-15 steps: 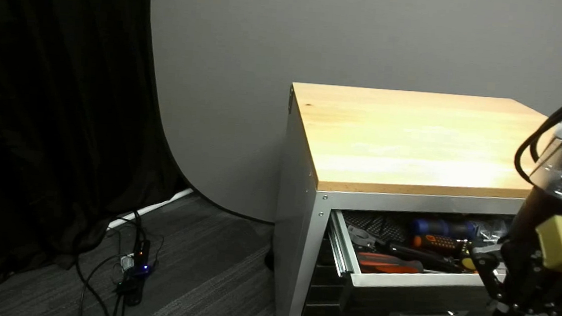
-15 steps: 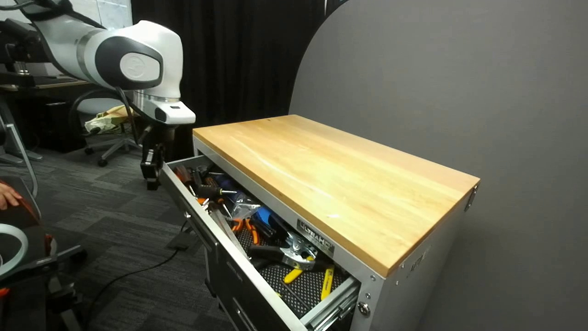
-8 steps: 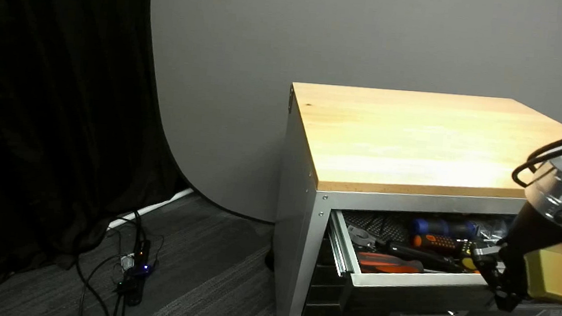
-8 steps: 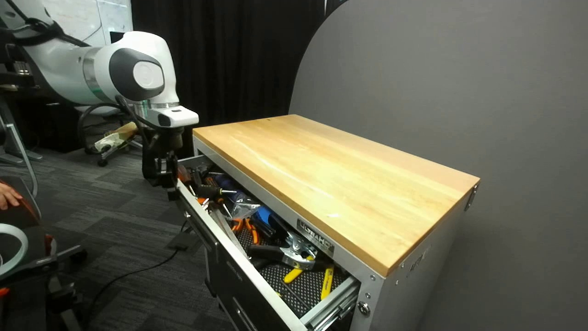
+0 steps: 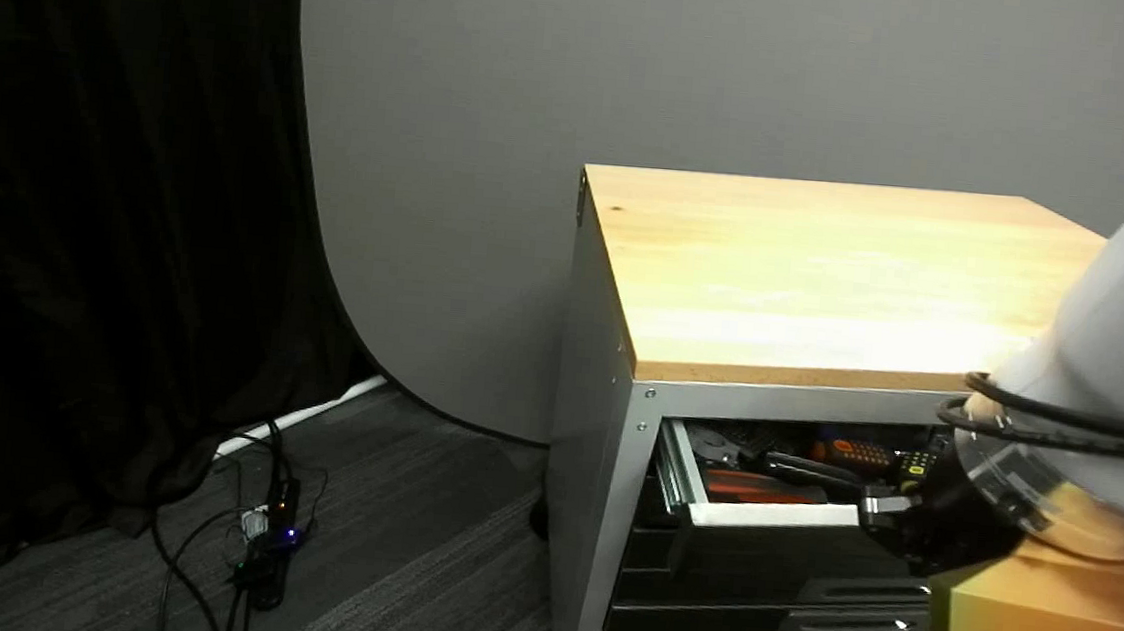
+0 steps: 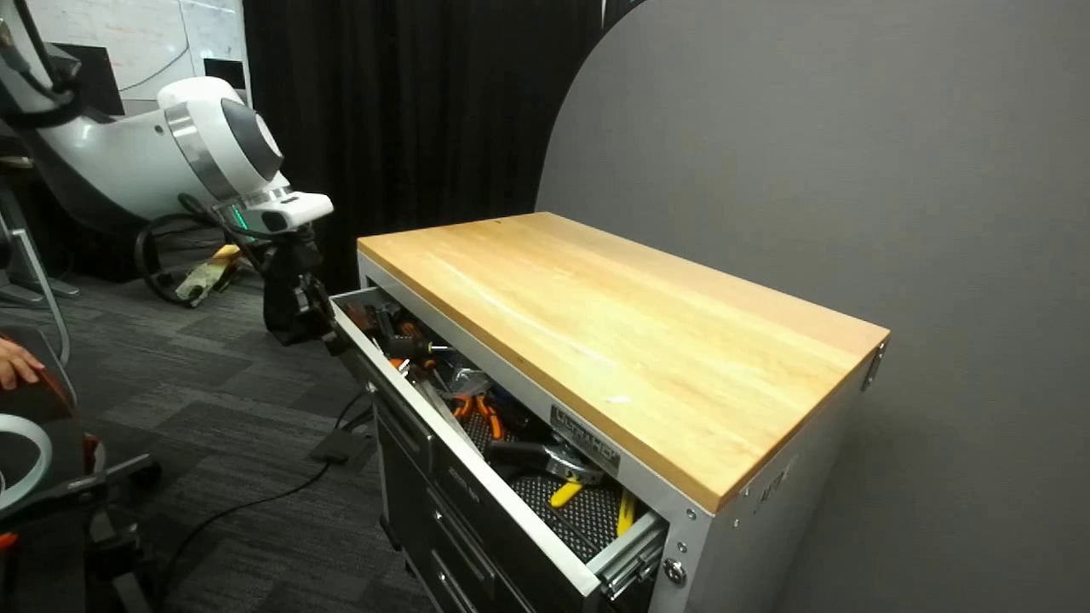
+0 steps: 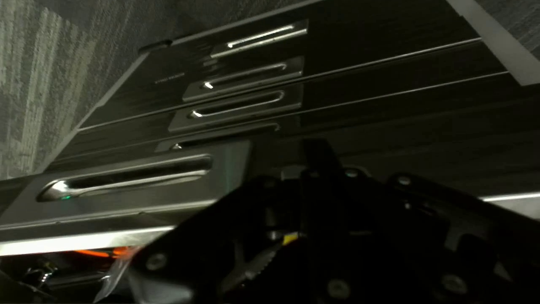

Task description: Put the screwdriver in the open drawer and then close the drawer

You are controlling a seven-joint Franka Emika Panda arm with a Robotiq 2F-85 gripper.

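One screwdriver point(image 5: 914, 468) to account for: lies inside the drawer point(image 5: 775, 516), toward the end nearer the gripper point(image 7: 318, 158), loose among other tools point(image 5: 759, 489). Identified by a yellow and black handle in an exterior view. Judge the placing as done, the closing as outstanding, with the drawer partway out.

Read the gripper as drawn fully together, with nothing visible in its grasp. Stands at the drawer's front, to one side of the pull point(image 7: 130, 181); appears to bear on that front, but without contact clearly shown.

Rate the screwdriver as light, stiff and hard to damage, with a rounded handle liable to roll. Calls for no grip now; if ever to be lifted, take across the thick of the handle.

Rate the drawer as the heavier item: rigid metal, laden with tools, probably easy-running along the rail point(image 6: 632, 570). Looks smooth at the front, hence likely to let the gripper slide sideways. Push rather than pinch; best pressed square, close beside the pull. From well off the drawer's middle, may twist or bind. Build speed gently, to avoid sending the screwdriver rolling toward the drawer's back.
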